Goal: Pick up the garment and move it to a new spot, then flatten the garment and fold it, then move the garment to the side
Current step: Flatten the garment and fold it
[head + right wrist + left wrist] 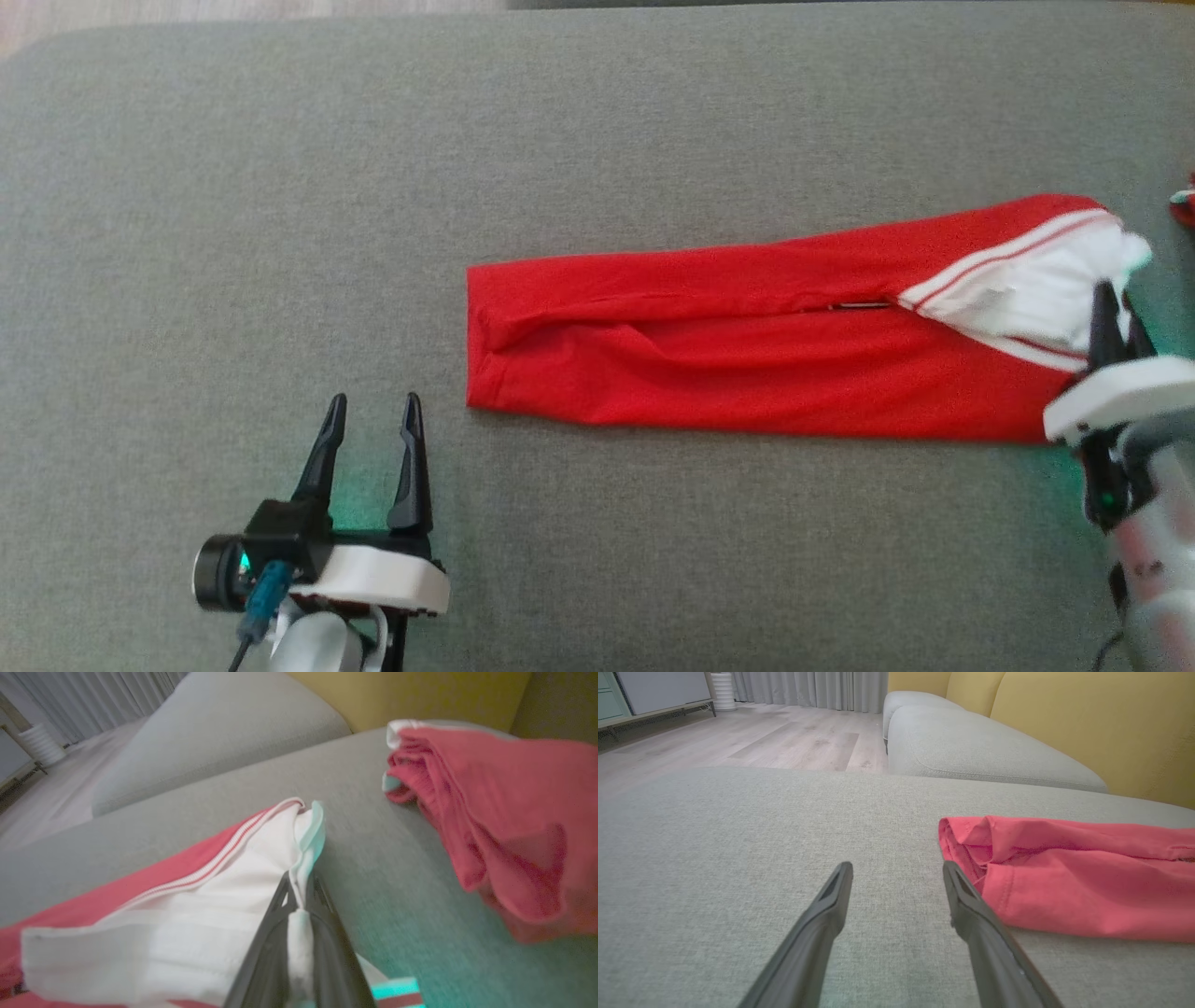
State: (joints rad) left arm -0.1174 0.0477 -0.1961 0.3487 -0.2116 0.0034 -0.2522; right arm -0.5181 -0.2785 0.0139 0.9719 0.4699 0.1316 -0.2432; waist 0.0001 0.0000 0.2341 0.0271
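Garment [747,364] lay centre-right as a long strip, so folding looked partway done. Right gripper [1109,313] pinched its white end; left gripper [373,411] gaped empty, lower left. Final fold and shifting aside not done yet, I reckon.

Loads of open grey fabric cushion [233,187] left of and behind the long folded red garment with white waistband [709,373]. Tighter on the right, with a crumpled red cloth heap [504,812] near the waistband end. Yellow upholstered backrest [1087,728] rising beyond.
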